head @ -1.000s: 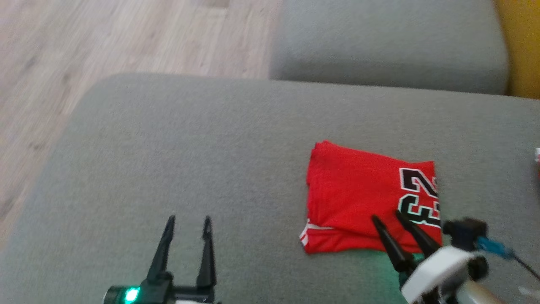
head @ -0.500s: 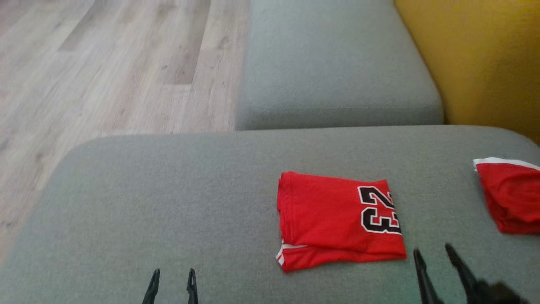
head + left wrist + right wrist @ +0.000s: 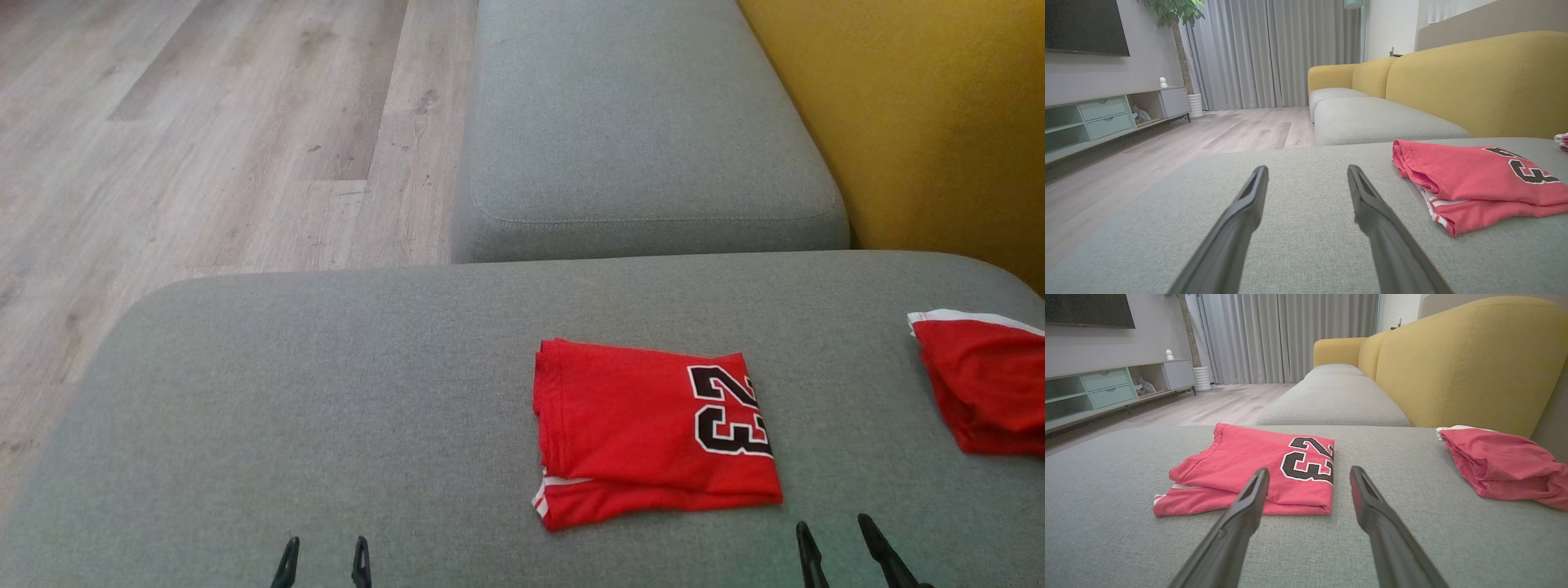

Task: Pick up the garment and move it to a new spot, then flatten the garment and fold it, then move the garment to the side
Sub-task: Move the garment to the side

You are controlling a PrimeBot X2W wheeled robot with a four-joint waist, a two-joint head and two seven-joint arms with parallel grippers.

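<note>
A red garment with a black "23" lies folded flat on the grey cushion, right of centre. My right gripper stands open just short of its near right corner, apart from it; in the right wrist view the garment lies ahead and left of the open right gripper. Well to the garment's left, my left gripper is open and empty at the near edge. From the left wrist, the left gripper points past the garment, which lies to the right.
A second red garment, loosely bunched with a white trim, lies at the cushion's right edge. Beyond it are a grey sofa seat and a yellow backrest. Wooden floor lies to the left, with a low cabinet across the room.
The head camera has lifted and turned, bringing the second red garment into view. My right gripper has drawn back off the folded garment's near corner. Both grippers now sit lower in view.
</note>
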